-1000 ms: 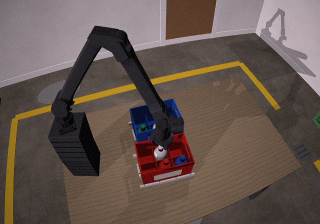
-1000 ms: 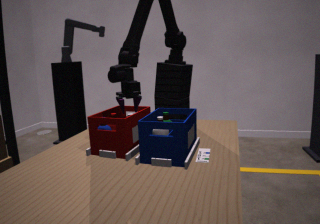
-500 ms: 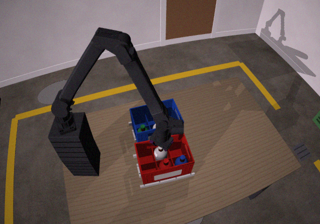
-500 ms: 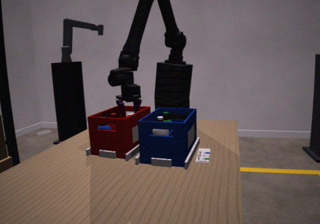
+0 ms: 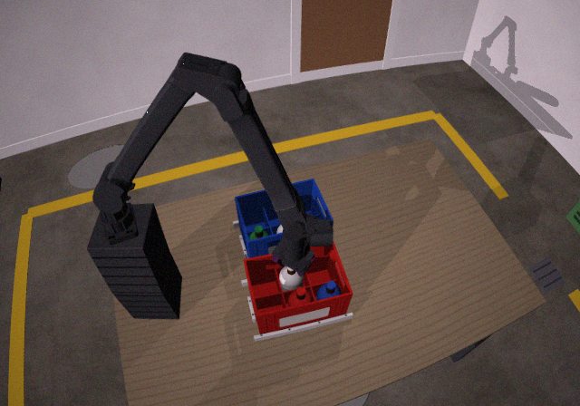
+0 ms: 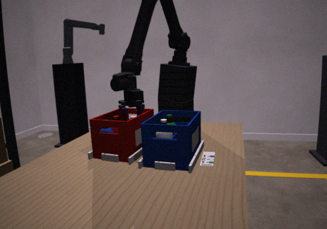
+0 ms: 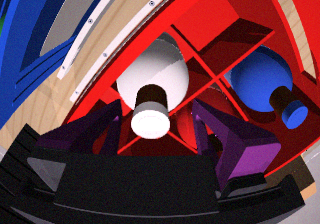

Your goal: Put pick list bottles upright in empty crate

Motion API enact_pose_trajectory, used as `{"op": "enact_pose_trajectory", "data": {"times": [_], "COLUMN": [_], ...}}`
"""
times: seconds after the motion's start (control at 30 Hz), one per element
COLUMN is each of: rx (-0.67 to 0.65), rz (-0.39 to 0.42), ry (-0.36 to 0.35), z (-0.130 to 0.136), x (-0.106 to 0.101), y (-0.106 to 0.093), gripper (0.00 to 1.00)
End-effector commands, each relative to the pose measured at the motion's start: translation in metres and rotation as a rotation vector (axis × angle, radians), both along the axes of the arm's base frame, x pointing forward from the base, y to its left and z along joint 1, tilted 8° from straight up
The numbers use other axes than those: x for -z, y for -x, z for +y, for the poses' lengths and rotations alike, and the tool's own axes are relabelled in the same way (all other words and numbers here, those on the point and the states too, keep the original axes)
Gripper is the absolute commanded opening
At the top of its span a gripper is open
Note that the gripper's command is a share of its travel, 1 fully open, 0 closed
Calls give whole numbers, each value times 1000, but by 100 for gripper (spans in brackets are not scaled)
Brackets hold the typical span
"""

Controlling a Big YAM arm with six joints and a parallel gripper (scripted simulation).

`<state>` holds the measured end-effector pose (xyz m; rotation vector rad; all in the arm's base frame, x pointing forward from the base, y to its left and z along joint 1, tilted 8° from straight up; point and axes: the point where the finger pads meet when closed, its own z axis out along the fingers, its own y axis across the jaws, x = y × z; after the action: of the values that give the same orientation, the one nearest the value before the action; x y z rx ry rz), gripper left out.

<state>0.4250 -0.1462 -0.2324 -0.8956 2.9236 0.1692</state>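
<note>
My gripper (image 5: 292, 268) (image 6: 131, 116) (image 7: 157, 105) is open, its fingertips on either side of the neck of a white bottle (image 5: 290, 280) (image 7: 150, 74) in the red crate (image 5: 269, 322) (image 6: 108, 144). That crate also holds a red bottle (image 5: 299, 299) (image 6: 115, 117) and a blue bottle (image 5: 328, 293) (image 6: 106, 130) (image 7: 262, 79). The blue crate (image 5: 240, 214) (image 6: 168, 152) holds an upright green bottle (image 5: 258, 235) (image 6: 169, 118) and a white bottle (image 6: 163, 120); the arm partly hides its inside. The pick list (image 6: 207, 158) reads green 1, white 2, blue 1.
The crates stand side by side with a narrow gap. White strips (image 5: 303, 326) (image 6: 165, 165) lie along the crates' bases. Dividers and high walls surround the bottles. The arm's black pedestal (image 5: 140, 270) (image 6: 177, 86) stands near the crates. A second arm (image 6: 68, 36) is in the background.
</note>
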Motion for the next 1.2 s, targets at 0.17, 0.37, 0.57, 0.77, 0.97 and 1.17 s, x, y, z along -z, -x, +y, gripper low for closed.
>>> {"op": "enact_pose_trajectory", "data": {"times": [0.17,0.37,0.57,0.77,0.97,1.17], "rx": [0,1,-1,-1,-1,-1], "rz": [-42,-43,-49,-50,-50,-49], "ry": [12,13,17,17,17,16], "z": [0,0,-3,-2,-2,-1], "x": [-8,-9,-13,-14,-15,-15], "y": [-18,-19,-21,-22,-22,-22], "gripper": [61,0,0,0,0,0]}}
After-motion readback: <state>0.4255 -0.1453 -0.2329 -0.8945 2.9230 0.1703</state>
